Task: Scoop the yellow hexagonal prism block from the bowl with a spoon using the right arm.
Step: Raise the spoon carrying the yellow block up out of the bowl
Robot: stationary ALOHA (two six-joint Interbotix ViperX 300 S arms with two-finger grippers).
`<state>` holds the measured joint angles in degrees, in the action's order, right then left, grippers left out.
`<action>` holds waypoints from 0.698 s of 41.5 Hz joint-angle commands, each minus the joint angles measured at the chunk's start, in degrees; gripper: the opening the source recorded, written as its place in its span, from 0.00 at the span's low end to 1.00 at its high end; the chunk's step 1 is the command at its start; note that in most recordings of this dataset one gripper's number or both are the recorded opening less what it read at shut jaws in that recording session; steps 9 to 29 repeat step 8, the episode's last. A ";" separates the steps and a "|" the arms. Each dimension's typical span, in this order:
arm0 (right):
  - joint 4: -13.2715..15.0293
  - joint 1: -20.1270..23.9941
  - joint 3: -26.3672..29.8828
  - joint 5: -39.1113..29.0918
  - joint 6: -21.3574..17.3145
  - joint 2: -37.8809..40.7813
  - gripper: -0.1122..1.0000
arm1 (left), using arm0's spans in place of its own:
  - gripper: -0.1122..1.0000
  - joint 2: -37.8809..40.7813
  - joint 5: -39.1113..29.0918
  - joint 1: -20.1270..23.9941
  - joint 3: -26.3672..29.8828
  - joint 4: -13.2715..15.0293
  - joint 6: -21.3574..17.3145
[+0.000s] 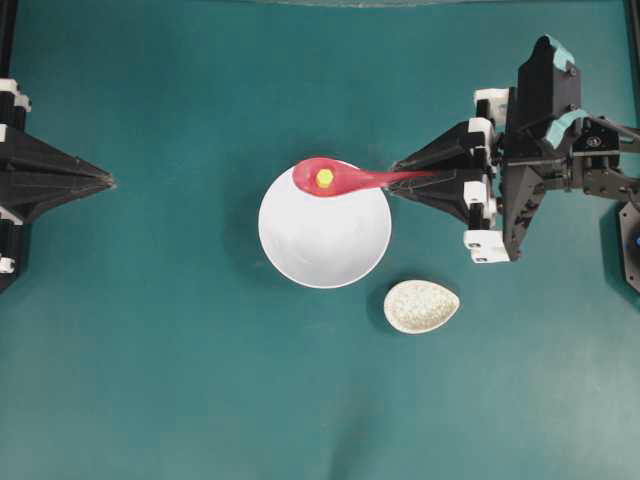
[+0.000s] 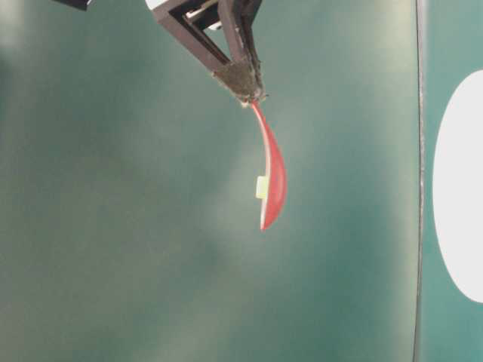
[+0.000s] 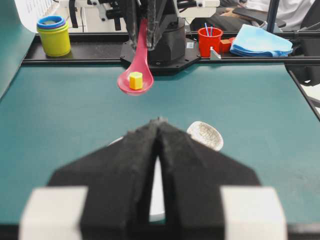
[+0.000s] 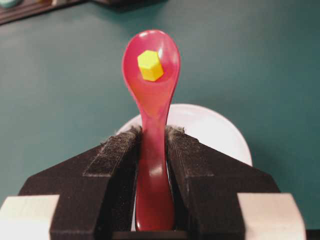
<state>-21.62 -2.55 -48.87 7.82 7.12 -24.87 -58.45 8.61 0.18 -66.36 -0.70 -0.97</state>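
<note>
The pink-red spoon (image 1: 345, 178) hangs in the air over the far rim of the white bowl (image 1: 325, 240), and the yellow hexagonal prism block (image 1: 325, 178) lies in its scoop. My right gripper (image 1: 400, 179) is shut on the spoon's handle. From the right wrist, the spoon (image 4: 152, 105) runs out between the black jaws of that gripper (image 4: 152, 132), the block (image 4: 150, 65) in its scoop and the bowl (image 4: 220, 130) below. My left gripper (image 1: 108, 181) rests shut at the left edge, holding nothing. The left wrist view shows the block (image 3: 135, 80) on the raised spoon (image 3: 136, 75).
A speckled beige teardrop dish (image 1: 421, 306) sits on the green mat to the right of the bowl, nearer the front. Beyond the table's far edge stand stacked cups (image 3: 53, 36), a red cup (image 3: 209, 41) and a blue cloth (image 3: 262, 42).
</note>
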 commanded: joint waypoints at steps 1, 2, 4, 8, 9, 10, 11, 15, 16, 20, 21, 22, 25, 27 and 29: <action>0.09 0.09 1.49 0.26 0.18 -0.97 0.32 | 0.11 0.53 0.44 0.00 1.41 -0.09 0.00; 0.09 0.09 1.49 0.26 0.18 -0.97 0.32 | 0.11 0.53 0.44 0.00 1.41 -0.09 0.00; 0.09 0.00 1.49 0.26 0.18 -0.97 0.32 | 0.11 0.53 0.53 0.00 1.41 -0.09 0.00; 0.26 0.00 1.49 0.26 0.18 -0.97 0.32 | 0.11 0.53 0.70 0.00 1.41 -0.09 -0.18; 0.26 0.00 1.49 0.26 0.18 -0.97 0.32 | 0.11 0.53 0.70 0.00 1.41 -0.09 -0.18; 0.26 0.00 1.49 0.26 0.18 -0.97 0.32 | 0.11 0.53 0.70 0.00 1.41 -0.09 -0.18; 0.26 0.00 1.49 0.26 0.18 -0.97 0.32 | 0.11 0.53 0.70 0.00 1.41 -0.09 -0.18; 0.26 0.00 1.49 0.26 0.18 -0.97 0.32 | 0.11 0.53 0.70 0.00 1.41 -0.09 -0.18; 0.26 0.00 1.49 0.26 0.18 -0.97 0.32 | 0.11 0.53 0.70 0.00 1.41 -0.09 -0.18; 0.26 0.00 1.49 0.26 0.18 -0.97 0.32 | 0.11 0.53 0.70 0.00 1.41 -0.09 -0.18; 0.26 0.00 1.49 0.26 0.18 -0.97 0.32 | 0.11 0.53 0.70 0.00 1.41 -0.09 -0.18; 0.26 0.00 1.49 0.26 0.18 -0.97 0.32 | 0.11 0.53 0.70 0.00 1.41 -0.09 -0.18; 0.26 0.00 1.49 0.26 0.18 -0.97 0.32 | 0.11 0.53 0.70 0.00 1.41 -0.09 -0.18; 0.26 0.00 1.49 0.26 0.18 -0.97 0.32 | 0.11 0.53 0.70 0.00 1.41 -0.09 -0.18; 0.26 0.00 1.49 0.26 0.18 -0.97 0.32 | 0.11 0.53 0.70 0.00 1.41 -0.09 -0.18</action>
